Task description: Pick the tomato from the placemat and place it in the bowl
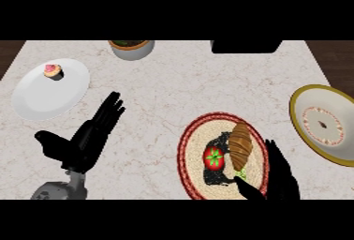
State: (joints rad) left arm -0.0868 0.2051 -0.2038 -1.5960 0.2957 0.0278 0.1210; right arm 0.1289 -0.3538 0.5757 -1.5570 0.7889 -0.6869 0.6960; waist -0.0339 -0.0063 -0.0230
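Marble counter (173,84). The tomato (214,158) lies on the round woven placemat (190,145), left of centre on a dark patch, with a croissant (240,144) just beside it to the right. The bowl (304,105), yellow-rimmed with a patterned inside, stands at the counter's right edge, apart from the placemat. The right hand (280,176) is over the placemat's right rim, fingers straight, thumb spread, holding nothing and not touching the tomato. The left hand (86,136) rests open at lower left, fingers up, holding nothing. A white plate (38,96) with a cupcake (54,71) sits at far left; a pot (131,48) stands at the top edge.
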